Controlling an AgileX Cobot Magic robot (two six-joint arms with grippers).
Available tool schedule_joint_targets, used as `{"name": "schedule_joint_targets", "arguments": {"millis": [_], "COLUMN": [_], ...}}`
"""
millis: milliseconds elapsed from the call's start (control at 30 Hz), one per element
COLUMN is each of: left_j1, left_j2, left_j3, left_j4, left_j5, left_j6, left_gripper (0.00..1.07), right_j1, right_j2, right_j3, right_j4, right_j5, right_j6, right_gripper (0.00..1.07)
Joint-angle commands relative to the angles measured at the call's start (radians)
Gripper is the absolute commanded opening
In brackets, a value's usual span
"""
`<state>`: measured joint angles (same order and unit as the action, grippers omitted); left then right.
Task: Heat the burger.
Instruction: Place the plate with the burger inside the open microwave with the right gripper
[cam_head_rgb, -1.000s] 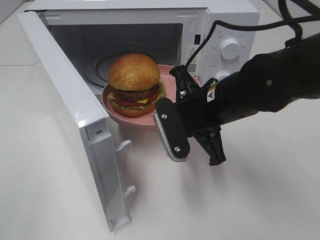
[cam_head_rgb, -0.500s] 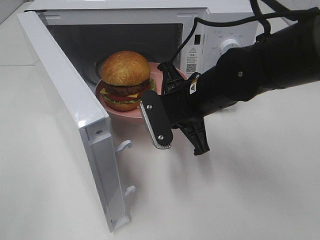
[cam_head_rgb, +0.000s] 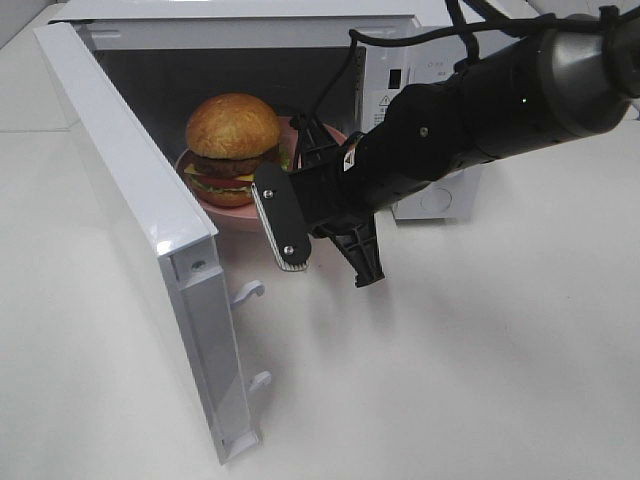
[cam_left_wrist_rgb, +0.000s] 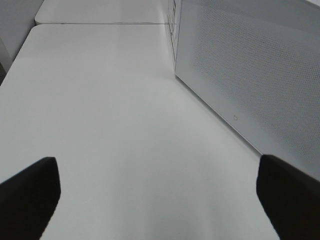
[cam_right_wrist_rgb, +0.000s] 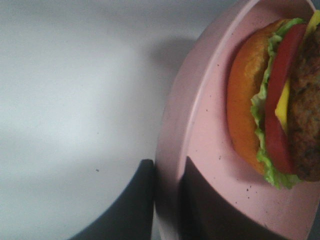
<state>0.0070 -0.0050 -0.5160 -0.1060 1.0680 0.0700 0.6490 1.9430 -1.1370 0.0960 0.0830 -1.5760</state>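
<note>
White table (cam_head_rgb: 480, 380) all round, nothing loose on the near part. Nearest, at left: microwave door (cam_head_rgb: 140, 200) swung wide open, latch hooks (cam_head_rgb: 248, 292) jutting twd the gap. Just beyond: R end effector (cam_head_rgb: 310, 140) clamped on near rim of pink plate (cam_head_rgb: 215, 212), fingers (cam_right_wrist_rgb: 135, 210) one each side of the rim per wrist view. On the plate: burger (cam_head_rgb: 232, 148), upright, at the mouth of the microwave (cam_head_rgb: 250, 30), approx half inside. Resting on cavity floor or not: can't tell.

Risks, as judged:
- Tall stack + edge-only pinch, so any tilt or jerk prob. enough to slide or topple burger off plate.
- Weight far from the pinch; could pivot plate downward in the grip.
- Could clip cavity sill if carried too low.
- Early release = plate overhanging sill, door then blocked on closing.

In the way: R arm itself across the front, covering most of control panel (cam_head_rgb: 432, 200); cable (cam_head_rgb: 400, 35) draped over the top, poss. snag. Door narrowing approach from left.

L end effector (cam_left_wrist_rgb: 160, 200) fully open, holding nothing, over bare table beside perforated side wall (cam_left_wrist_rgb: 250, 75), well clear.
</note>
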Motion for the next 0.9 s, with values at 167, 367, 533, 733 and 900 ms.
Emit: {"name": "schedule_joint_targets", "arguments": {"millis": [167, 367, 533, 733, 900], "left_j1": [0.003, 0.003, 0.003, 0.003, 0.003], "left_j2": [-0.003, -0.003, -0.003, -0.003, -0.003], "left_j3": [0.0, 0.0, 0.0, 0.0, 0.0], "left_j4": [-0.004, -0.004, -0.004, -0.004, -0.004], "left_j5": [0.001, 0.001, 0.001, 0.001, 0.001], "left_j6": [-0.006, -0.005, -0.005, -0.005, -0.005], "left_gripper": [1.0, 1.0, 1.0, 1.0, 1.0], "right_j1": [-0.036, -0.041, -0.041, -0.041, -0.041], "right_j2": [0.049, 0.107, 0.154, 0.205, 0.238], "right_j3": [-0.101, -0.187, -0.272, -0.377, -0.433], "right_j4": [-0.006, -0.071, -0.164, -0.218, -0.236], "right_j5": [-0.038, -0.012, 0.018, 0.048, 0.061], "right_j6": [0.032, 0.083, 0.199, 0.29, 0.293], "right_gripper": [0.07, 0.07, 0.07, 0.07, 0.07]}}
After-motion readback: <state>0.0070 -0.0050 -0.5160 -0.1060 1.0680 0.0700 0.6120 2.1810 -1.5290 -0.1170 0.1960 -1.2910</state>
